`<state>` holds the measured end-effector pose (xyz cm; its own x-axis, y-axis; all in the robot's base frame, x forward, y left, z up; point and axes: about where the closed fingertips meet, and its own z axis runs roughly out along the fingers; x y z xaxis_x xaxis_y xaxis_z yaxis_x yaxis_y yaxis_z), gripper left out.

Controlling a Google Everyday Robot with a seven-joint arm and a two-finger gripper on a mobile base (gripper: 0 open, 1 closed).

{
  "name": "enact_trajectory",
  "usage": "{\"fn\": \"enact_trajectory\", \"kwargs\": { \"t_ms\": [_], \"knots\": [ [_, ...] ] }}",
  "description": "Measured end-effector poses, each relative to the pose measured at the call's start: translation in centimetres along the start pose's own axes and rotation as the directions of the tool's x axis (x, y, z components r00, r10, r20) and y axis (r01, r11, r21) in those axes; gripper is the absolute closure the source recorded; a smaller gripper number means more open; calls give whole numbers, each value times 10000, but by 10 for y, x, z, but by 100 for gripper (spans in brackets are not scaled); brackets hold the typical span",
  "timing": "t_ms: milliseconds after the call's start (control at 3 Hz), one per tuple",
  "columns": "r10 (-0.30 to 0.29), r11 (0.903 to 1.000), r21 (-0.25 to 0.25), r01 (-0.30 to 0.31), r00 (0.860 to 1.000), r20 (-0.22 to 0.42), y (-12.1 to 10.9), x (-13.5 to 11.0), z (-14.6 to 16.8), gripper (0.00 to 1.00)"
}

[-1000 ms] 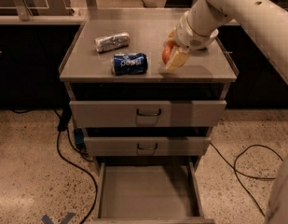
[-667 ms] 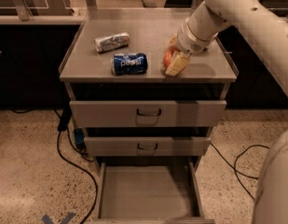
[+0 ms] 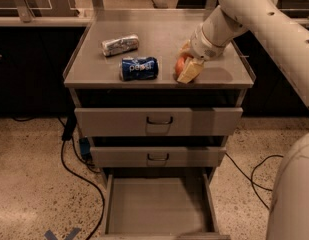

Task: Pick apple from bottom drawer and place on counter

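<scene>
Beside the Pepsi can (image 3: 139, 68), on its right as the camera sees it and close to it without touching, the hand (image 3: 185, 72) sits low over the surface (image 3: 159, 34) with the apple (image 3: 179, 64) between its pale fingers (image 3: 194, 70). The fingers are starting to open around the fruit and release it. Only the orange side facing the can is exposed. Whether the underside of the apple already rests on the surface cannot be determined from this view. The white arm (image 3: 254, 14) reaches down to this spot from the far side of the can. Below and in front of the can, the bottom drawer (image 3: 159, 206) stands pulled out with its grey floor showing and no fruit in it, while the two handled drawers (image 3: 158, 120) between it and the can are shut. Behind the can lies a crumpled silver packet (image 3: 120, 44), well apart from the hand. Judged from this layout, the pick is complete and the placing step is in hand, near its end. The next move calls for confirming contact with the surface, spreading the fingers further to free the fruit, and lifting straight up. A sideways exit could roll the apple into the can or toward the front edge just ahead of it.
</scene>
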<state>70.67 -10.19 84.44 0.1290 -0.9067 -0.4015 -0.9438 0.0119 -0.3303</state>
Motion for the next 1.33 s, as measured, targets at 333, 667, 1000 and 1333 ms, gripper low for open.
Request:
{"fn": "enact_trajectory", "kwargs": {
  "t_ms": [333,667,1000,1333],
  "knots": [
    [0,10000,0,0,10000,0,0,0,0,66],
    [0,10000,-1,0,10000,0,0,0,0,42],
    [0,10000,-1,0,10000,0,0,0,0,20],
    [0,10000,-3,0,10000,1,0,0,0,0]
  ]
}}
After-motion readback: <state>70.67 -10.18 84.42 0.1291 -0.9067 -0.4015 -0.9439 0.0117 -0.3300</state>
